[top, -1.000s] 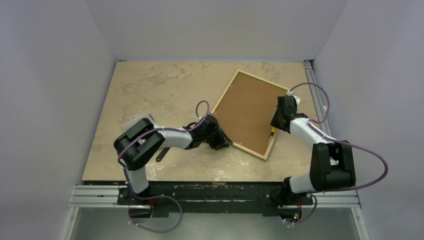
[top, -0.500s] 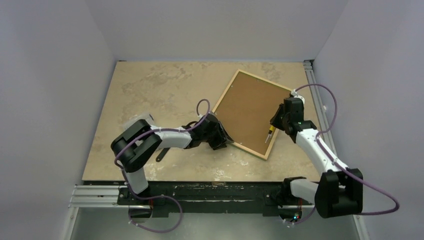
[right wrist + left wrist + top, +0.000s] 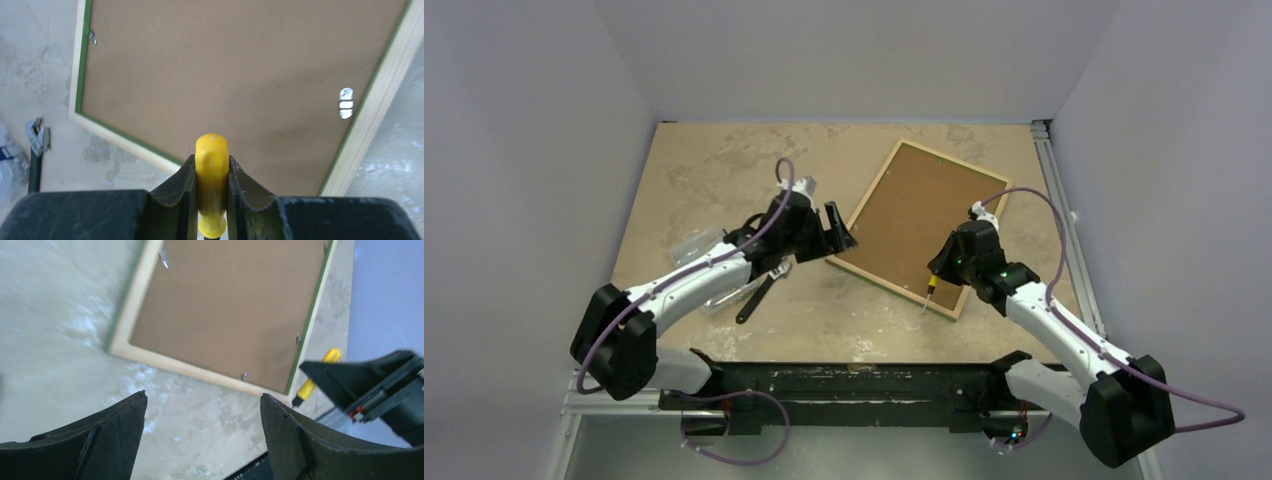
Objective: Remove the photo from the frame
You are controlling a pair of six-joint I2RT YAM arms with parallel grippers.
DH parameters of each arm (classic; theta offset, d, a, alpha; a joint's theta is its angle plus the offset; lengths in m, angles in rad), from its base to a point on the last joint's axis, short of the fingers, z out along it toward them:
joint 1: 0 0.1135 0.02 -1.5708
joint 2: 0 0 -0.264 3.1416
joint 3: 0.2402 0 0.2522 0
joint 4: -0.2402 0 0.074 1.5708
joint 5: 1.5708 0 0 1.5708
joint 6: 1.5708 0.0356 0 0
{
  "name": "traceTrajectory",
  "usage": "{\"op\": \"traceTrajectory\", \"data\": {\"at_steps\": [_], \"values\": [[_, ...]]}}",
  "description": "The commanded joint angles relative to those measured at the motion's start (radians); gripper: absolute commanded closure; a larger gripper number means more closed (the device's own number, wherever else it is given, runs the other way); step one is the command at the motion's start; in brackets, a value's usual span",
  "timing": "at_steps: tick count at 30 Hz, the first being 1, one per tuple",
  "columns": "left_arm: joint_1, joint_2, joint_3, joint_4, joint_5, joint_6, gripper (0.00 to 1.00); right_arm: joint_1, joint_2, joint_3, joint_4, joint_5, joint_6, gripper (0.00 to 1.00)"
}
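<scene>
The frame (image 3: 889, 288) is lying face down on the mottled beige table (image 3: 724, 170), turned at an angle, its pale wood back edges and thin green moulding showing around the brown backing board (image 3: 914, 225). The board is sitting inside the frame and covering the photo, so the print itself is not showing in any view. Small metal tabs (image 3: 243, 376) are standing along the frame's inner edges, and a shiny hanger plate (image 3: 345, 102) is sitting on the board close to one long side.

The left gripper (image 3: 202, 396) is hanging just beside the frame's left long edge, toward its near end, with its jaws spread wide and gripping nothing.

The right gripper (image 3: 212, 162) is hovering over the frame's near right corner, its jaws pinching the yellow handle of a screwdriver (image 3: 314, 377). The shaft is pointing down toward the frame's near edge; whether the tip is touching the wood, I cannot tell.

A wrench (image 3: 759, 295) is lying flat on the table left of the frame, well apart from it.
</scene>
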State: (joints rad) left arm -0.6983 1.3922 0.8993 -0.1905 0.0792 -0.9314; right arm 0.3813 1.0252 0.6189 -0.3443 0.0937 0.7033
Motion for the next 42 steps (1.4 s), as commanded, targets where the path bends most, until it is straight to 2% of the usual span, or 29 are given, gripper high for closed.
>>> {"op": "traceTrajectory", "data": {"at_steps": [1,3,6,8,9,12,15,19,24,26,28,31,33,35,38,42], "values": [[0.139,-0.029,0.102,-0.099,-0.005,0.274,0.17,0.083,-0.006,-0.007,0.069,0.060,0.098,1.00],[0.213,0.032,0.158,-0.094,0.114,0.297,0.18,0.115,0.011,0.000,0.080,0.073,0.108,1.00],[0.268,0.217,0.287,-0.096,0.359,0.336,0.17,0.150,0.034,0.014,0.098,0.091,0.122,1.00],[0.271,0.333,0.401,-0.193,0.369,0.409,0.17,0.158,0.047,0.023,0.111,0.086,0.128,1.00],[0.274,0.370,0.428,-0.189,0.381,0.421,0.17,0.161,0.052,0.030,0.112,0.082,0.129,1.00],[0.278,0.432,0.430,-0.115,0.365,0.450,0.17,0.172,0.056,0.046,0.102,0.086,0.128,1.00],[0.280,0.506,0.475,-0.135,0.383,0.499,0.17,0.174,0.053,0.048,0.100,0.097,0.127,1.00],[0.275,0.560,0.469,-0.093,0.452,0.433,0.20,0.173,0.070,0.051,0.104,0.105,0.128,1.00],[0.251,0.591,0.421,-0.051,0.486,0.345,0.40,0.177,0.099,0.062,0.113,0.110,0.130,1.00],[0.227,0.591,0.417,-0.068,0.459,0.346,0.44,0.178,0.092,0.060,0.113,0.114,0.130,1.00],[0.195,0.584,0.429,-0.139,0.381,0.382,0.46,0.179,0.078,0.057,0.105,0.122,0.129,1.00],[0.154,0.576,0.428,-0.237,0.199,0.397,0.57,0.178,0.050,0.058,0.070,0.154,0.120,1.00],[0.135,0.576,0.415,-0.264,0.145,0.384,0.61,0.178,0.034,0.065,0.042,0.177,0.113,1.00],[0.125,0.577,0.404,-0.285,0.125,0.366,0.70,0.178,0.020,0.072,0.015,0.199,0.102,1.00],[0.110,0.556,0.340,-0.253,0.146,0.313,0.84,0.179,-0.003,0.071,-0.010,0.221,0.097,1.00],[0.075,0.475,0.161,-0.119,0.177,0.167,1.00,0.178,-0.033,0.065,-0.049,0.262,0.095,1.00]]}}
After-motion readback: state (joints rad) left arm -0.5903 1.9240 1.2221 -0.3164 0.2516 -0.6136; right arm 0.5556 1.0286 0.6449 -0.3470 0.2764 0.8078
